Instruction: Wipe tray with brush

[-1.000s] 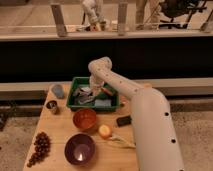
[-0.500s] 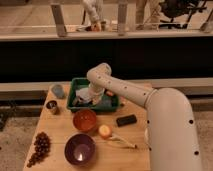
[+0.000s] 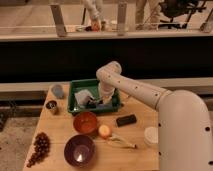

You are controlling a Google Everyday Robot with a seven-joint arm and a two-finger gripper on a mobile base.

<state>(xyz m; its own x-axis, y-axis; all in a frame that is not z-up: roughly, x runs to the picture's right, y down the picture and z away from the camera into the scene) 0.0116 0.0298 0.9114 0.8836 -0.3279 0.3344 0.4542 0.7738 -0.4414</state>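
Observation:
The green tray (image 3: 75, 86) stands at the back middle of the wooden table. My white arm reaches in from the right and bends down into it. The gripper (image 3: 98, 101) is low inside the tray, near its front wall. A small dark shape that looks like the brush (image 3: 102, 105) lies at the gripper's tip on the tray floor. I cannot see whether it is held. A pale grey object (image 3: 82, 97) lies in the left part of the tray.
An orange bowl (image 3: 86, 122) and a purple bowl (image 3: 79, 150) stand in front of the tray. A flat black block (image 3: 126, 120), a round fruit (image 3: 104, 131), a white cup (image 3: 151, 136), grapes (image 3: 40, 147), a grey cup (image 3: 58, 91) and a small can (image 3: 51, 106) surround them.
The arm has swung, with its elbow now higher and further right. The gripper has stayed inside the tray and shifted toward its right side.

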